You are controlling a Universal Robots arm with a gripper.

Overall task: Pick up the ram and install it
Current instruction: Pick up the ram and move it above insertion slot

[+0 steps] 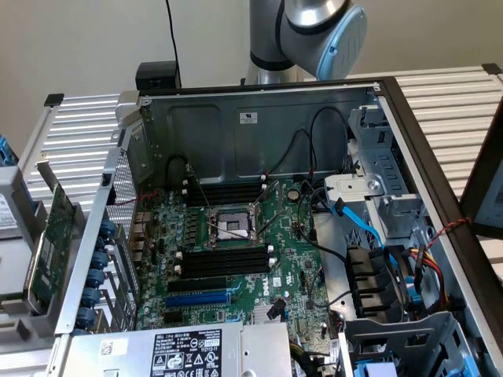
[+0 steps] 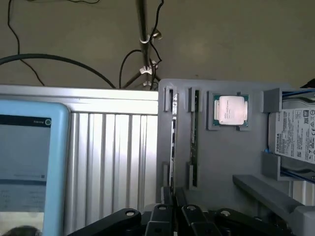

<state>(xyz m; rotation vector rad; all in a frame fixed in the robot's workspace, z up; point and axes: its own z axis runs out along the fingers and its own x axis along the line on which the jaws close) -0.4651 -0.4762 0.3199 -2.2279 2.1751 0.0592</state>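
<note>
In the wrist view, the ram [image 2: 173, 137], a thin dark stick with a pale label strip, stands on edge in a slot of a grey parts holder [image 2: 216, 162]. My gripper [image 2: 173, 194] is shut on the ram's near end, one black finger against each face. A second green stick [image 2: 194, 125] stands in the neighbouring slot. In the exterior view, the open computer case [image 1: 259, 126] shows the motherboard with two banks of long black memory slots [image 1: 224, 263], one on each side of the CPU socket [image 1: 232, 226]. My arm [image 1: 314, 31] rises behind the case.
A loose CPU [image 2: 230, 109] and a hard drive [image 2: 295, 135] sit in the holder beside the sticks. A tablet [image 2: 29, 157] lies on the ribbed table. In the exterior view, a green expansion card [image 1: 49, 247] stands at the left; blue and black cables [image 1: 357, 224] cross the case's right side.
</note>
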